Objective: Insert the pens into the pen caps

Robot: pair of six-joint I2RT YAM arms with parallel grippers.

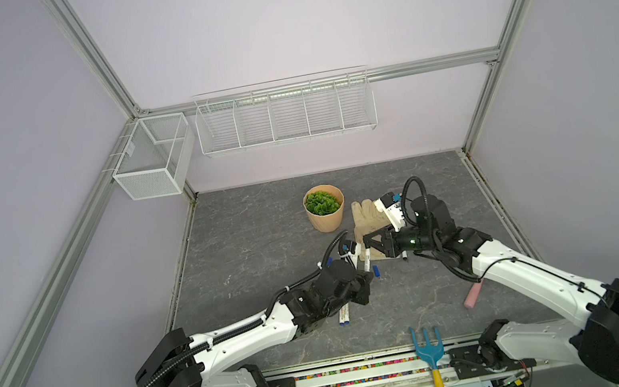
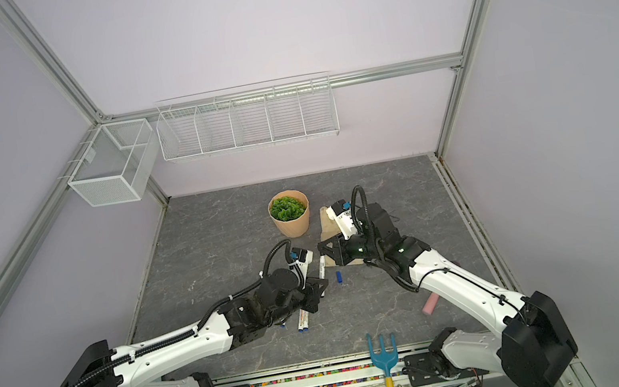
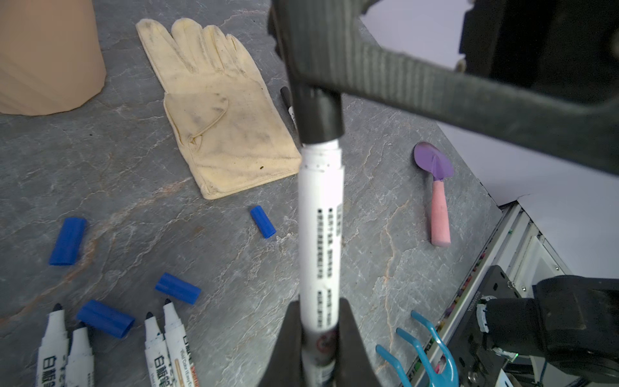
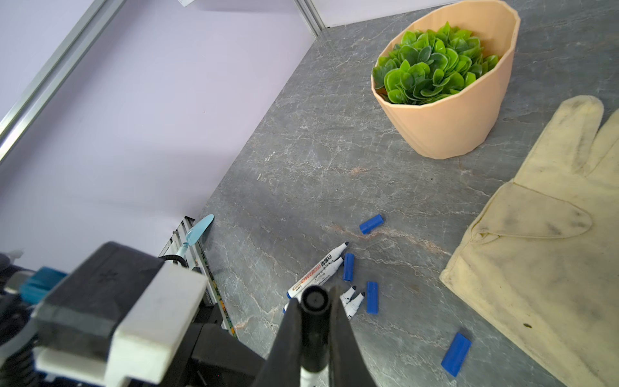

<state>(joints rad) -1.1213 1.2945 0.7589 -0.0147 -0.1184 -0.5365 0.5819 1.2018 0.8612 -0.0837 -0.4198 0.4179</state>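
Note:
My left gripper (image 3: 320,308) is shut on a white pen (image 3: 321,228) with printed text, held above the table. A black pen cap (image 3: 320,115) sits over that pen's tip; a narrow white collar still shows below it. My right gripper (image 4: 315,298) is shut on this black cap (image 4: 314,321). In both top views the two grippers meet mid-table around the pen (image 1: 367,260) (image 2: 321,267). Several uncapped pens (image 3: 164,338) (image 4: 318,268) and several blue caps (image 3: 68,241) (image 4: 371,223) lie loose on the table. A black-capped pen (image 3: 287,102) lies by the glove.
A cream glove (image 3: 221,117) lies beside a peach pot with a green plant (image 1: 324,209). A purple trowel with a pink handle (image 3: 438,201) lies to the right. A blue garden fork (image 1: 429,348) lies at the front edge. Wire baskets (image 1: 287,114) hang on the back wall.

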